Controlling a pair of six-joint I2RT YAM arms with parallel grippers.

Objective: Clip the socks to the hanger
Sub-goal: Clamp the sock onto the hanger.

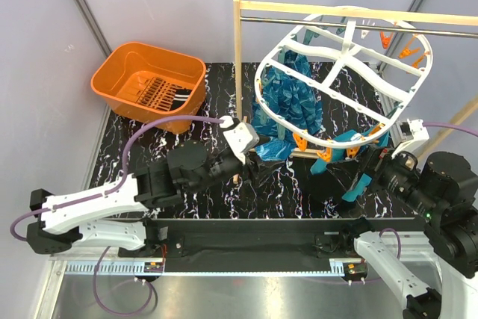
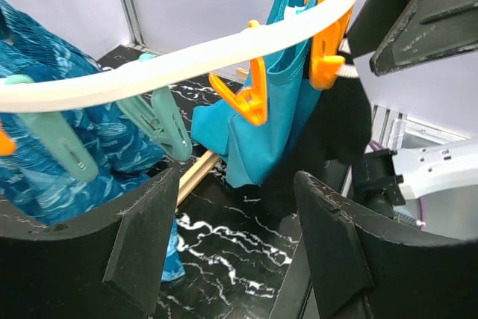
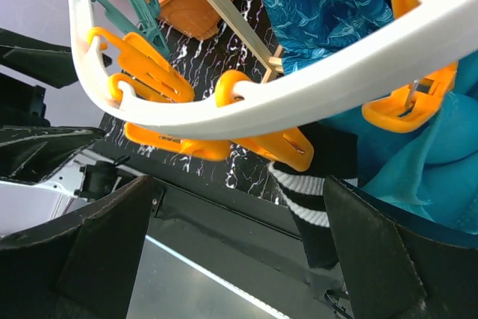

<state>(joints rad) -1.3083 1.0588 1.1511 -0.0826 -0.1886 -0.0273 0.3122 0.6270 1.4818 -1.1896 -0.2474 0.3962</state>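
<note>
The white oval hanger (image 1: 336, 72) hangs from a wooden rack, with orange and teal clips round its rim. In the right wrist view a black sock with white stripes (image 3: 312, 203) hangs from an orange clip (image 3: 287, 147) under the rim (image 3: 246, 113). My right gripper (image 3: 239, 192) is open just below it, with the sock near the right finger and not gripped. My left gripper (image 2: 235, 184) is open and empty below the rim (image 2: 187, 57), near an orange clip (image 2: 252, 98). Another striped sock (image 1: 160, 93) lies in the orange basket (image 1: 112, 80).
A blue patterned cloth (image 1: 287, 98) and a plain teal cloth (image 1: 347, 143) hang from the hanger's near side. The teal cloth (image 2: 272, 121) hangs right in front of my left gripper. The rack's wooden post (image 1: 237, 57) stands between basket and hanger. Both grippers (image 1: 261, 160) (image 1: 371, 162) sit under the near rim.
</note>
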